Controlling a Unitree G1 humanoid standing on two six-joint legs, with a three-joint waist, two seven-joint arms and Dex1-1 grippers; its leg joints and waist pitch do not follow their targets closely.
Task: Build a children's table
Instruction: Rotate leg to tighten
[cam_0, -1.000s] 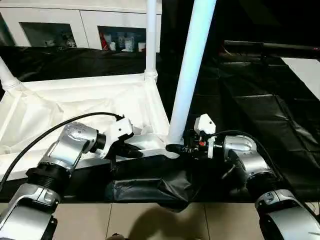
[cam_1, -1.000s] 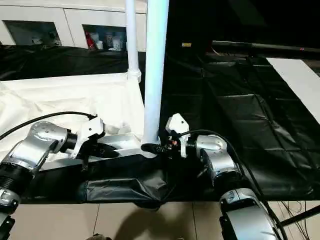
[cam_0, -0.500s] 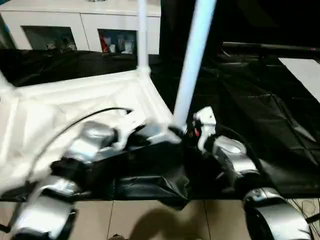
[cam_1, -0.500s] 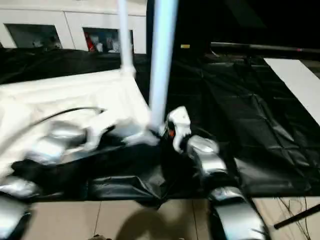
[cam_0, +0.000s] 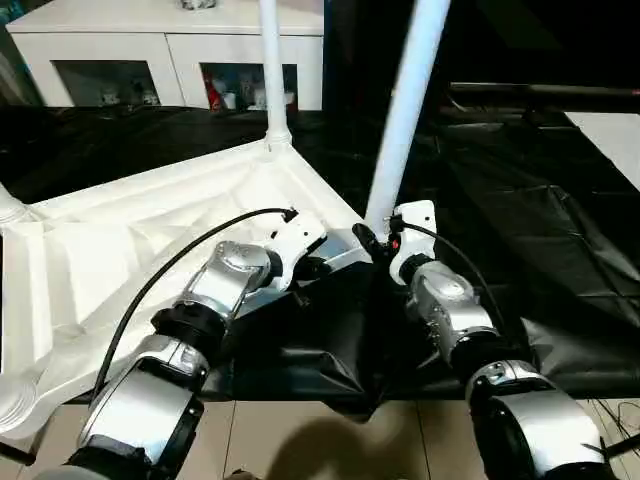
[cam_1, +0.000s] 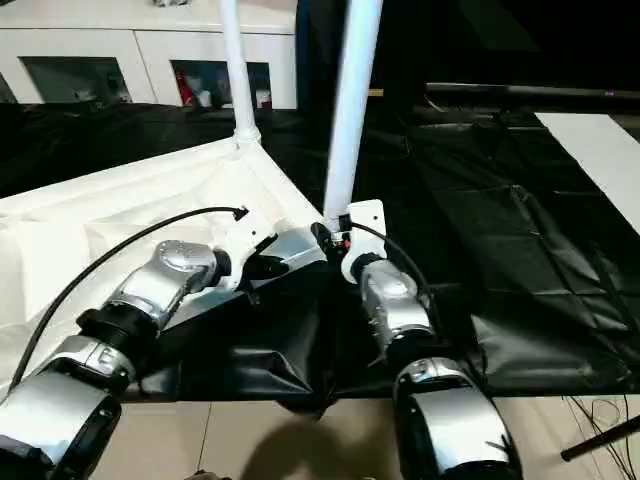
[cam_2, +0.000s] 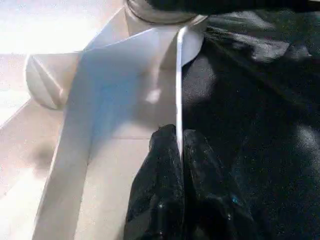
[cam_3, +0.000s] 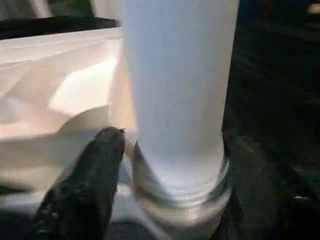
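The white tabletop (cam_0: 150, 240) lies upside down with its ribbed underside up. Upright white legs stand in its far corner (cam_0: 272, 70) and its near right corner (cam_0: 405, 110); a third leg (cam_0: 8, 205) rises at the left edge. My left gripper (cam_0: 312, 268) is shut on the thin rim (cam_2: 178, 95) of the tabletop, just left of the near right corner. My right gripper (cam_0: 372, 238) is shut around the base of the near right leg (cam_3: 175, 85), where it enters its socket; one black finger (cam_3: 95, 170) presses beside it, the other is hidden.
A white glass-door cabinet (cam_0: 170, 50) stands at the back. Black plastic sheeting (cam_0: 520, 220) covers the work table, bunched into a fold (cam_0: 300, 370) near me. Beige tiles (cam_0: 320, 440) show at the near edge. A white panel (cam_0: 612, 130) and a dark bar (cam_0: 540, 92) lie far right.
The tabletop has swung round: its near right corner with the leg has moved away from me and to the right. Both grippers went along with it, keeping their hold.
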